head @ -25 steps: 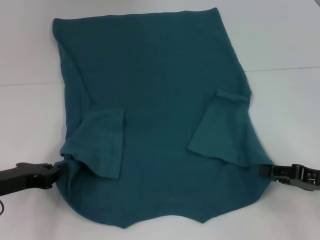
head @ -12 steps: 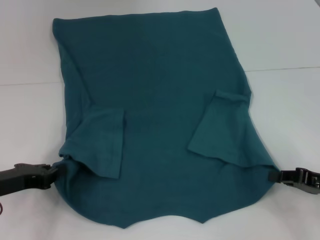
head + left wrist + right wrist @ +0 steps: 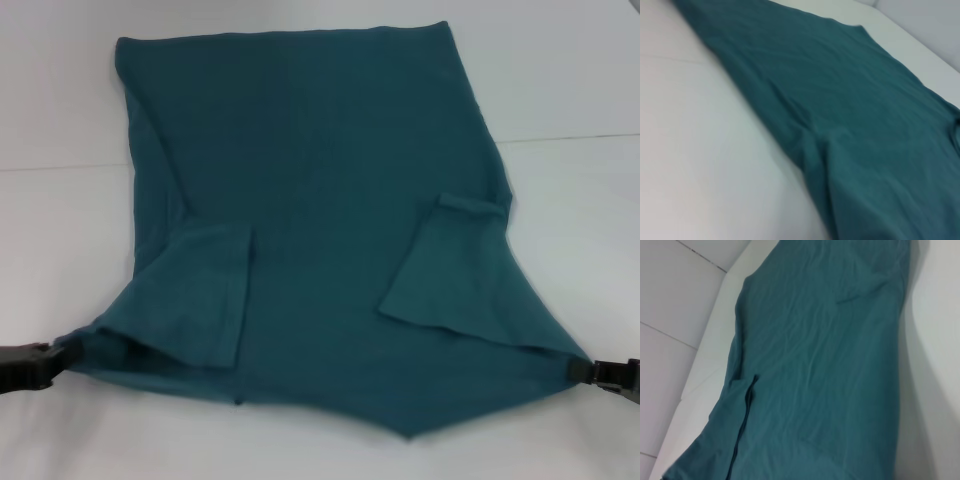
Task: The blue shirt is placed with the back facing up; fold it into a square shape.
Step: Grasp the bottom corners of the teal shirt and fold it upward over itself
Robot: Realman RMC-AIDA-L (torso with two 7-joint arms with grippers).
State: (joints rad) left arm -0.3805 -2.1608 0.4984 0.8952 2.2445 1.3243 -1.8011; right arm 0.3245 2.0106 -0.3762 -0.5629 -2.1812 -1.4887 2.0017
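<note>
Only the tips of the two arms show, both in the head view. The left gripper (image 3: 58, 362), at the near left edge, is a matte black, blocky piece with rounded corners and a stepped outline that narrows toward its tip. The right gripper (image 3: 580, 369), at the near right edge, is also black, slimmer and more angular, with a few small pale glints on its upper face. No cables, screws or markings can be made out on either.
</note>
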